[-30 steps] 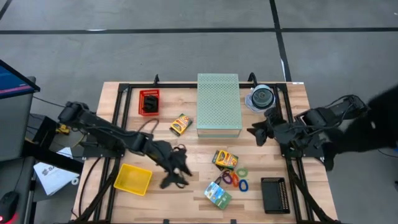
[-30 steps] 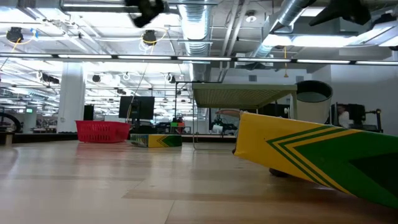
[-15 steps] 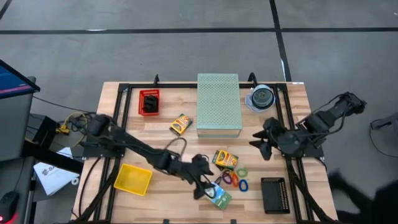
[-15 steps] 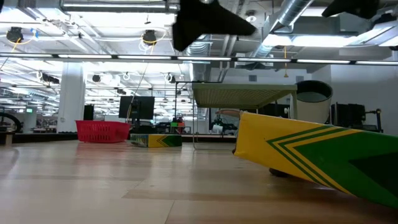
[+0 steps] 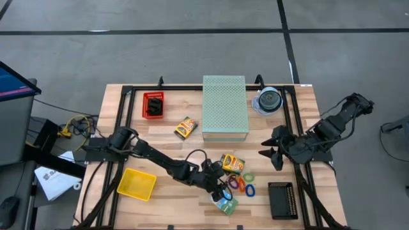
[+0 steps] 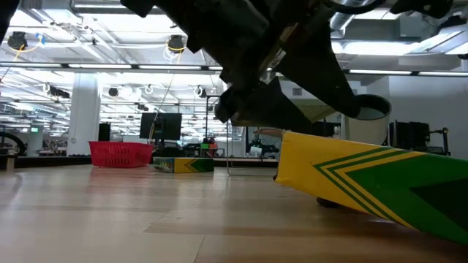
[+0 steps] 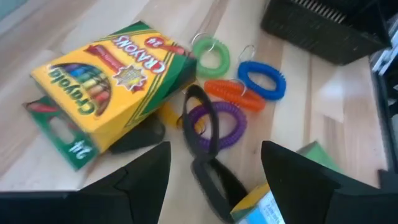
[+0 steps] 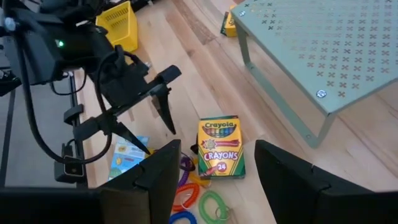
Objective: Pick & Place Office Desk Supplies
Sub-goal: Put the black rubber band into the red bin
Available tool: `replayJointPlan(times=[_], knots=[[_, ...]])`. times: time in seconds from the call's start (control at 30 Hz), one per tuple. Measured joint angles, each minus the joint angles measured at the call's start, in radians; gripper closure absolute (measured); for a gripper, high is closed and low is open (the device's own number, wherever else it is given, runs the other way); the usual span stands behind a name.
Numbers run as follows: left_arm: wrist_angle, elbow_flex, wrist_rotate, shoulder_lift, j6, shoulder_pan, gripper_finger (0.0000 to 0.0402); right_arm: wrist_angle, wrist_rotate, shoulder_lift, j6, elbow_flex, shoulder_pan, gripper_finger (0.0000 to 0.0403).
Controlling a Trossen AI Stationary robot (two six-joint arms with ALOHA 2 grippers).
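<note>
Left wrist view, open left pincer (image 7: 214, 177) over purple loop (image 7: 217, 124), crayon box (image 7: 109, 68) beside

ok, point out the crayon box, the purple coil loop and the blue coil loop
crayon box (image 7: 106, 81), left wrist view, on its yellow front face.
purple coil loop (image 7: 231, 121), left wrist view, on the coil's right-hand arc.
blue coil loop (image 7: 277, 79), left wrist view, on the coil's outer arc.

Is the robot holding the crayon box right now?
No, the crayon box lies on the table, ahead of the open left gripper.
</note>
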Motion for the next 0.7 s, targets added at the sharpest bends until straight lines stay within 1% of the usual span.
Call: replayJointPlan(times=[0.13, 0.2, 0.33, 0.5, 0.7], knots=[[-0.001, 0.000, 0.009, 0.005, -0.017, 0.013, 0.0156, 0.000, 0.000, 0.000, 0.000, 0.000, 0.006, 0.0201], [0.001, 0.000, 0.040, 0.005, -0.016, 0.027, 0.0156, 0.000, 0.000, 0.000, 0.000, 0.000, 0.006, 0.0201], [0.002, 0.000, 0.142, 0.008, -0.012, 0.064, 0.0161, 0.000, 0.003, 0.000, -0.005, 0.000, 0.005, 0.0201], [0.015, -0.001, 0.198, 0.018, -0.007, 0.101, 0.0172, 0.000, 0.008, 0.000, -0.005, 0.000, 0.005, 0.0200], [0.031, 0.000, 0.265, 0.016, -0.005, 0.119, 0.0174, 0.000, 0.008, 0.000, -0.010, 0.000, 0.005, 0.0200]])
